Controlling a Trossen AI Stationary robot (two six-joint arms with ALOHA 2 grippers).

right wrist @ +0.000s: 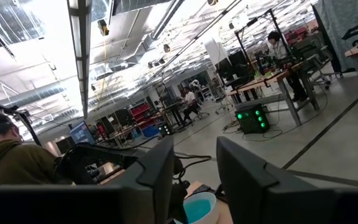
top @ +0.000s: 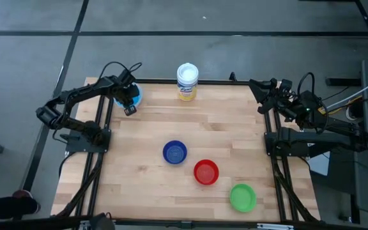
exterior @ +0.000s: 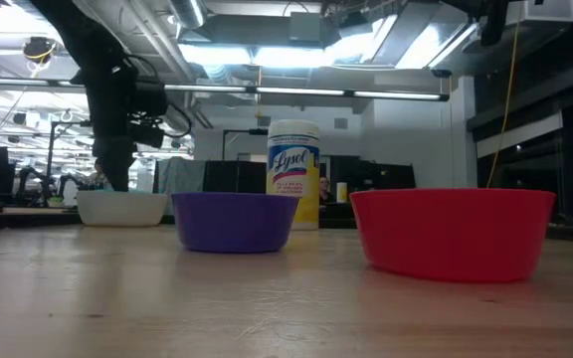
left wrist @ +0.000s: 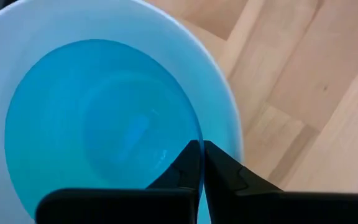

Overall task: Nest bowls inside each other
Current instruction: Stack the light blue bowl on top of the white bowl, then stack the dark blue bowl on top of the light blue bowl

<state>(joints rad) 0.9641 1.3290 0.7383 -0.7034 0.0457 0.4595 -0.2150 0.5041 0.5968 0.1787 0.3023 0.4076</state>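
At the table's far left, a teal bowl [left wrist: 104, 124] sits nested inside a white bowl [left wrist: 225, 106], which rests on its base on the table [exterior: 122, 209]. My left gripper [left wrist: 201, 149] points down into this pair [top: 137, 96] and is shut at the teal bowl's rim. The dark blue bowl [top: 174, 152], the red bowl [top: 206, 172] and the green bowl [top: 243, 197] each stand alone on the wood, mouths up. My right gripper [right wrist: 194, 162] is raised at the table's far right corner [top: 255, 86], open, with nothing between its fingers. My left gripper pinches the teal bowl's rim [left wrist: 199, 138] between its two fingers. One finger [left wrist: 182, 168] is inside the bowl and the other [left wrist: 225, 168] is outside, between the teal wall and the white one. The fingers come from above, pointing down. The teal bowl sits level inside the white bowl.
A tall white container with a yellow label [top: 187, 81] stands at the far edge, right of the nested pair. Bare wood lies between the nested pair and the blue bowl. Black frame rails run along the table's left and right sides.
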